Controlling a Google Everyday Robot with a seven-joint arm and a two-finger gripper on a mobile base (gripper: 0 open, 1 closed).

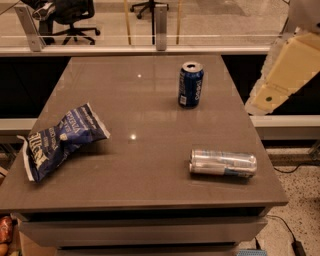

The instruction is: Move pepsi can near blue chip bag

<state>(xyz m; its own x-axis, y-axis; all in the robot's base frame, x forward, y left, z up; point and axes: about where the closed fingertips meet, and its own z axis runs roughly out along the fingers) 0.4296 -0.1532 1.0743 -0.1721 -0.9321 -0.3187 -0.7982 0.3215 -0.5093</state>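
The pepsi can [190, 85] stands upright toward the back right of the grey table [150, 120]; it is short and dark blue with a silver top. The blue chip bag [60, 140] lies wrinkled near the table's left edge, far from the can. My gripper [279, 75], a cream-coloured shape, hangs off the table's right side, to the right of the pepsi can and apart from it. Nothing is seen in its hold.
A slim silver-and-pale-blue can [223, 162] lies on its side near the front right of the table. A glass railing [150, 30] runs behind the table, with office chairs [70, 15] beyond it. A cable lies on the floor at the right.
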